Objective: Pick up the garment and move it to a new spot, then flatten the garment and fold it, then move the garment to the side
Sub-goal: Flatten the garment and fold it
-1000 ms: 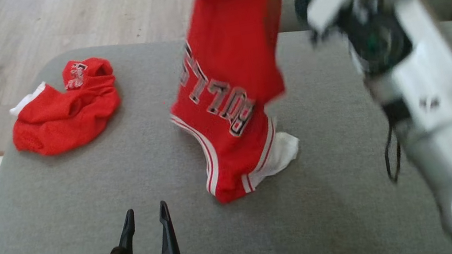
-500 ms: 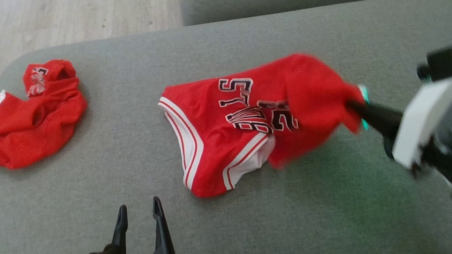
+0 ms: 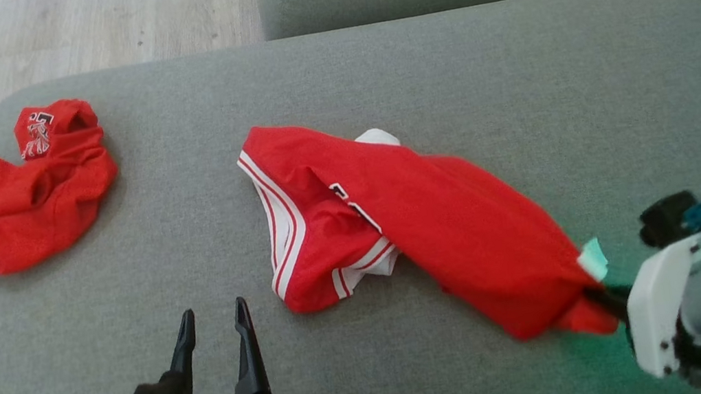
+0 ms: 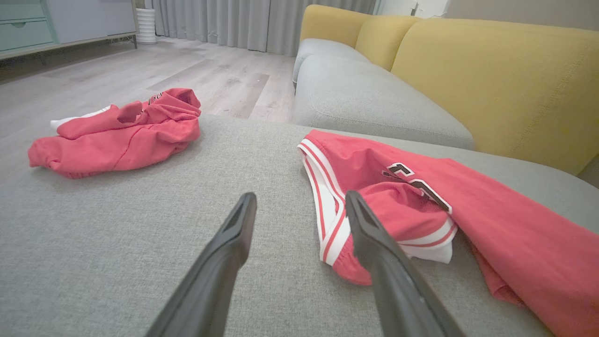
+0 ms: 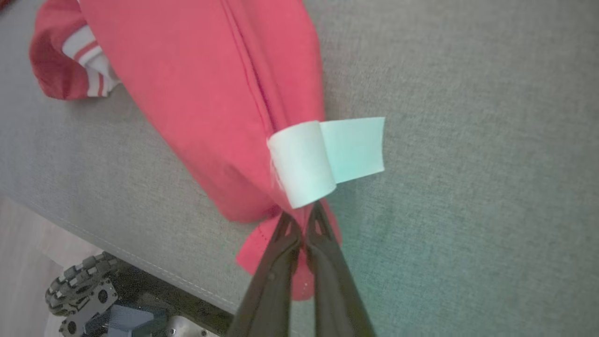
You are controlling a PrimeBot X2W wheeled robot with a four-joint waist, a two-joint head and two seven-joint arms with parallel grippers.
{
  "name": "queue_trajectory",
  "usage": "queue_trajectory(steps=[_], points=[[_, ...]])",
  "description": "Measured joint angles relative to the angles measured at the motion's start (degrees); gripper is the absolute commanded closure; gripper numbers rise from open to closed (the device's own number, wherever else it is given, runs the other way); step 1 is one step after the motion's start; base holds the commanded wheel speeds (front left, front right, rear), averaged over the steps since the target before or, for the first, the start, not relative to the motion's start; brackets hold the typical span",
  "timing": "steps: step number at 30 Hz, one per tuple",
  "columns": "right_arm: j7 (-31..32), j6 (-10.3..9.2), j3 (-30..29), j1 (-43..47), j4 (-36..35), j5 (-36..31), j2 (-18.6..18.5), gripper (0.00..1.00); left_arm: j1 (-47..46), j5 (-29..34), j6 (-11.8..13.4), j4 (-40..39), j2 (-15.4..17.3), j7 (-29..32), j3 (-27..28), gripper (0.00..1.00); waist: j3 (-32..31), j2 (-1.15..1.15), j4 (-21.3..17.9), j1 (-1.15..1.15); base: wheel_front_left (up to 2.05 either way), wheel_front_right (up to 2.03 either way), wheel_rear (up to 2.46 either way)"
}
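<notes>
**Surface.** A grey sofa cushion (image 3: 516, 96), with wood floor (image 3: 56, 39) beyond its 11 o'clock corner.

**Task item.** The red garment (image 3: 438, 225) lies near the cushion's middle, drawn out in a long band from 10 o'clock toward 4 o'clock. Its white-striped trim is bunched at the 10 o'clock end. The 4 o'clock end is gathered to a point.

**Right hand** (image 3: 606, 301), at 4 o'clock. In the head view its fingertips show on top of the cloth. The right wrist view settles the matter: the two dark fingers (image 5: 276, 271) are pressed together on the garment's hem, just below a white label (image 5: 327, 157) at the seam. That view also takes in the cushion's near edge and a treaded wheel (image 5: 79, 290) of the robot's base below it.

**Left hand** (image 3: 212, 309), at 7 o'clock. Its fingers are spread wide with nothing between them. In the low left wrist view one finger overlaps the striped trim, but the head view shows bare cushion between hand and garment, so there is no contact.

**Other items.** A second red garment (image 3: 25, 204) sits crumpled at the cushion's 10 o'clock corner, well apart from the first. The left wrist view adds black-and-white lettering on the task garment and a yellow sofa back (image 4: 491, 79) at 2 o'clock.
</notes>
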Motion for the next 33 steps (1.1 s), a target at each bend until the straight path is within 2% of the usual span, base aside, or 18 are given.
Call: queue_trajectory(steps=[5, 6, 7, 8, 12, 16, 19, 21, 28, 33], points=[[-1.02, 0.00, 4.09, 1.29, 2.41, -2.10, -2.25, 1.00, 0.01, 0.41, -0.31, 0.33, 0.00, 0.00, 0.14, 0.00, -0.56, 0.00, -0.21, 0.00, 0.00, 0.00, 0.00], [-1.48, 0.00, 4.66, 1.62, 2.83, -2.61, -2.90, 0.92, 0.01, 0.41, -0.46, 0.38, 0.00, 0.00, 0.15, 0.00, -0.64, 0.00, -0.22, 0.00, 0.00, 0.00, 0.00], [-2.31, 0.00, 4.80, 1.93, 3.16, -3.03, -3.24, 0.39, 0.01, 0.41, -0.46, 0.44, 0.00, 0.00, 0.16, 0.00, -0.73, 0.00, -0.23, 0.00, 0.00, 0.00, 0.00], [-3.32, 0.00, 4.83, 1.96, 3.47, -3.33, -3.31, 0.00, 0.01, 0.41, -0.46, 0.48, 0.00, 0.00, 0.19, 0.00, -0.81, 0.00, -0.25, 0.00, 0.00, 0.00, 0.00], [-6.38, 0.00, 4.99, 1.82, 3.30, -3.93, -3.45, 0.00, 0.02, 0.92, -0.47, 0.48, 0.00, 0.00, 0.24, 0.00, -0.85, 0.00, -0.28, 0.00, 0.00, 0.00, 0.00], [-8.45, 0.00, 2.98, 0.43, 0.15, -3.13, -3.39, 0.00, 0.02, 1.04, -0.56, 0.47, 0.00, 0.00, 0.24, 0.00, -0.38, 0.00, 0.00, 0.00, 0.00, 0.00, 0.00], [-9.90, 0.00, -1.20, -8.42, -2.86, -1.48, -1.79, 0.00, -0.92, 1.46, -1.05, 0.44, 0.00, 0.00, 0.04, 0.00, 1.08, 0.00, 0.78, 0.00, 0.00, 0.00, 0.00], [-10.12, 0.00, -1.31, -12.62, -2.48, -1.76, -0.87, 0.00, -2.19, 1.46, -1.51, 0.41, -0.01, 0.00, -0.23, 0.00, 1.95, 0.00, 1.31, 0.00, 0.00, 0.00, 0.00], [-10.32, 0.00, 5.44, -26.41, 5.10, -2.79, -0.01, 0.00, -8.41, 0.34, -1.53, 0.13, -0.14, 0.00, -4.52, 0.00, 7.19, 0.00, 4.19, 0.00, 0.00, 0.00, 0.00], [-10.45, 0.00, 10.83, -36.61, 12.35, -2.16, -2.78, 0.00, -14.06, -2.34, -0.86, -0.46, -0.29, 0.00, -8.32, 0.00, 11.94, 0.00, 7.66, 0.01, 0.00, 0.00, 0.00]])
